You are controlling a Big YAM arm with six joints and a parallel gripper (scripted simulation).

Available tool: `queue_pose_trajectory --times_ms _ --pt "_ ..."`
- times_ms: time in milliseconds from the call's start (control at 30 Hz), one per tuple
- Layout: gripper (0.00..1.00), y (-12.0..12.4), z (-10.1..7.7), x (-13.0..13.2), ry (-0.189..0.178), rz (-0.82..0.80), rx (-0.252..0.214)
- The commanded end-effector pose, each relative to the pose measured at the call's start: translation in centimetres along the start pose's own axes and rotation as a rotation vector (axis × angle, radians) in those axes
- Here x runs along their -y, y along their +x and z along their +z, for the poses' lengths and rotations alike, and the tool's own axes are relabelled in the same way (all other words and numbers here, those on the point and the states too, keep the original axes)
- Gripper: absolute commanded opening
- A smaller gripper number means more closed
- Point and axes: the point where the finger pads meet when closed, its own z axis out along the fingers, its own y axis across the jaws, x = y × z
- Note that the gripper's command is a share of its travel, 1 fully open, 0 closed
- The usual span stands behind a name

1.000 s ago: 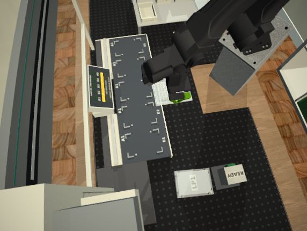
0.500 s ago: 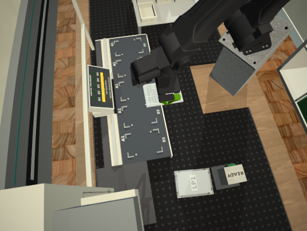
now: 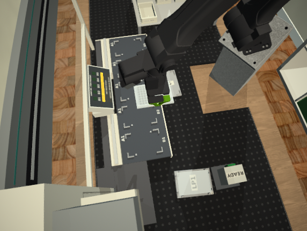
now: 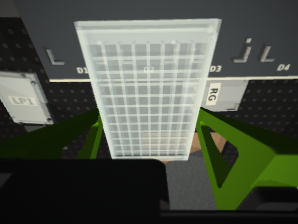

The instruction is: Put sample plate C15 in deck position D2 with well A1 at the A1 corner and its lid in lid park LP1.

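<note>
The arm's dark wrist blocks a good part of the deck (image 3: 139, 134) from above, covering the middle positions, and the plate's whole far end peeks out from under it. The gripper (image 3: 159, 99) has its green fingers clamped on the plate's two long sides, the plate held flat above the deck's near edge, around the mark D2 (image 3: 158, 111). No ID can be read on it from either view; the label ends are out of sight. From the wrist view the clear lid (image 4: 147, 85) sits on the plate, the well grid blurred beneath it, and a faint D2 shows through.

Readable writing: D1 (image 3: 163, 139) at the deck's edge, with A1 engravings along the far side by the rail. LP1 (image 3: 194, 182) is printed on the lid park, towards the near right of the worktop, and READY (image 3: 235, 174) on the key just beside it. The regrip nest (image 4: 227, 95) carries RG in the wrist view. The small panel (image 3: 100, 89) at the deck's far side lists D1 to D5, too fine to read beyond that.
</note>
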Motion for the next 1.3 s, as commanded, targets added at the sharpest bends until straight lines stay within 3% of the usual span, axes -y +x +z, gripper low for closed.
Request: queue_pose_trajectory --times_ms 0,933,1000,1267 --pt "0.0 -2.3 -0.7 -0.2 0.001 -0.013 0.025" --pt "0.0 -8.5 -0.9 0.0 0.002 -0.014 0.028" --pt "0.0 -9.0 -1.7 -0.5 -0.003 -0.024 0.053" --pt "0.0 -8.9 -1.8 -0.8 -0.007 -0.029 0.053"
